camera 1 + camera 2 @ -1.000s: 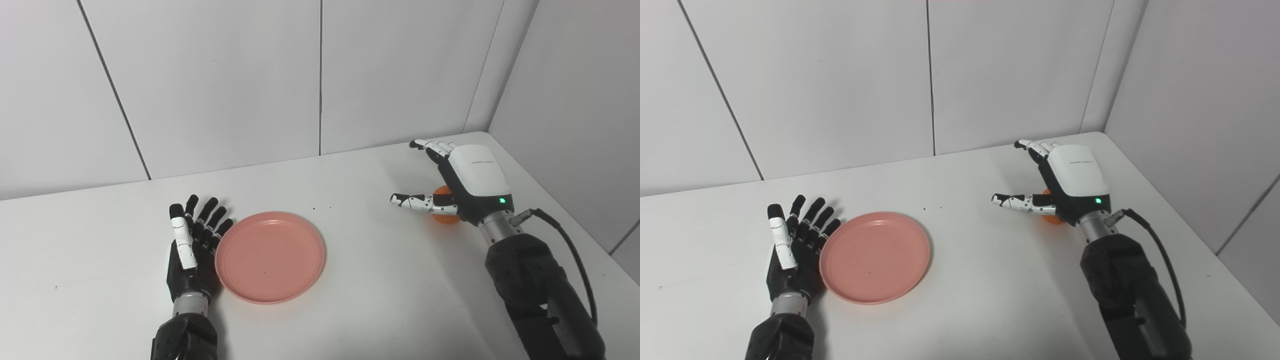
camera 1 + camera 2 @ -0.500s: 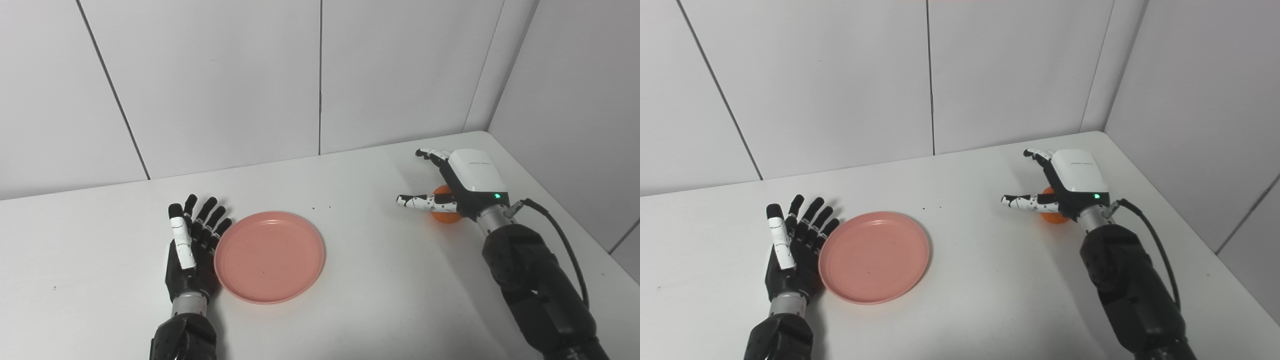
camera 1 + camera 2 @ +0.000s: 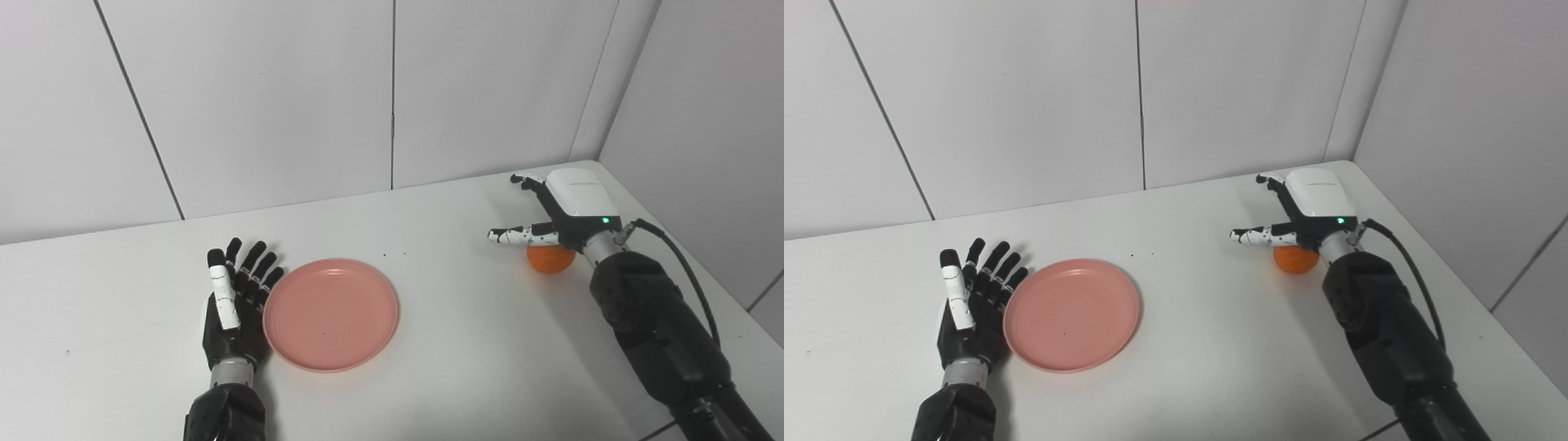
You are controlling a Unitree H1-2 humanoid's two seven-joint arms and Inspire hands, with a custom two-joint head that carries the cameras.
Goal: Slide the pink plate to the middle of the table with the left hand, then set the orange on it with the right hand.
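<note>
So from where I stood, the left hand (image 3: 236,300) lay flat on the white table (image 3: 465,343), fingers spread and holding nothing, its edge right against the left rim of the pink plate (image 3: 331,314). The plate itself sat roughly mid-table, maybe a touch left of centre, so I'd say the sliding part looked pretty much finished. Nothing was on the plate.

Over on the right, well apart from the plate and near the far right corner, the orange (image 3: 550,258) sat on the table. The right hand (image 3: 560,211) hovered over it, thumb stuck out to the left and fingers reaching past the far side, open and not closed on the fruit. Couldn't tell whether the palm was touching it.

So by my read: plate done, orange not yet grabbed. Grasp, carry across and set-down were all left to do.
</note>
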